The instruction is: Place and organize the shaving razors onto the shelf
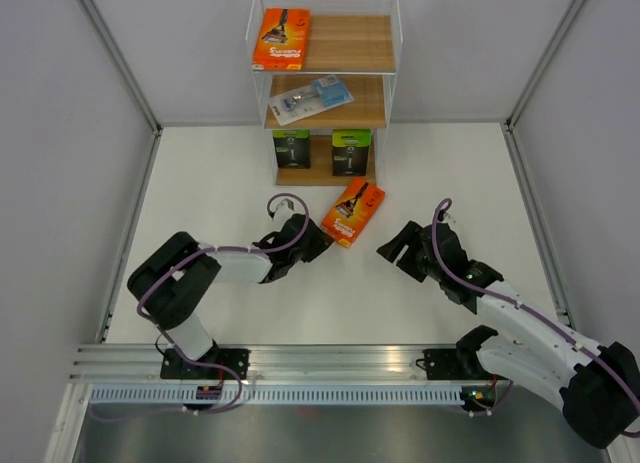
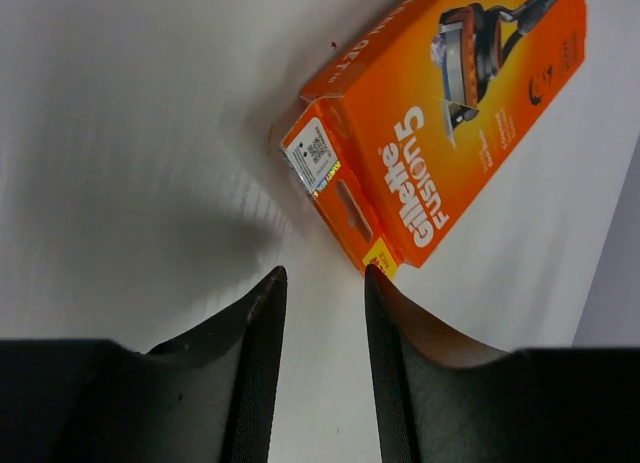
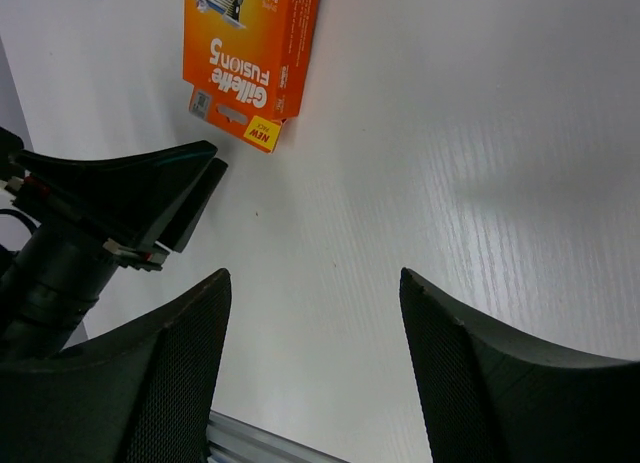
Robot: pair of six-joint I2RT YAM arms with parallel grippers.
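Note:
The shelf [image 1: 360,43] stands at the far middle of the table. An orange razor pack [image 1: 281,38] lies on its top board, a clear-and-blue blister pack [image 1: 311,99] on the middle board, and two black-and-green packs [image 1: 291,149] [image 1: 351,152] stand on the bottom board. A second orange pack [image 1: 353,211] [image 2: 450,113] [image 3: 250,53] lies flat on the table in front of the shelf. My left gripper [image 1: 318,241] [image 2: 318,273] is open a little, with nothing between its fingers, just short of that pack's near corner. My right gripper [image 1: 395,245] [image 3: 313,275] is wide open and empty, to the pack's right.
White walls with metal corner posts close in the table on three sides. An aluminium rail [image 1: 330,363] carrying both arm bases runs along the near edge. In the right wrist view the left arm's fingers [image 3: 150,198] show at the left.

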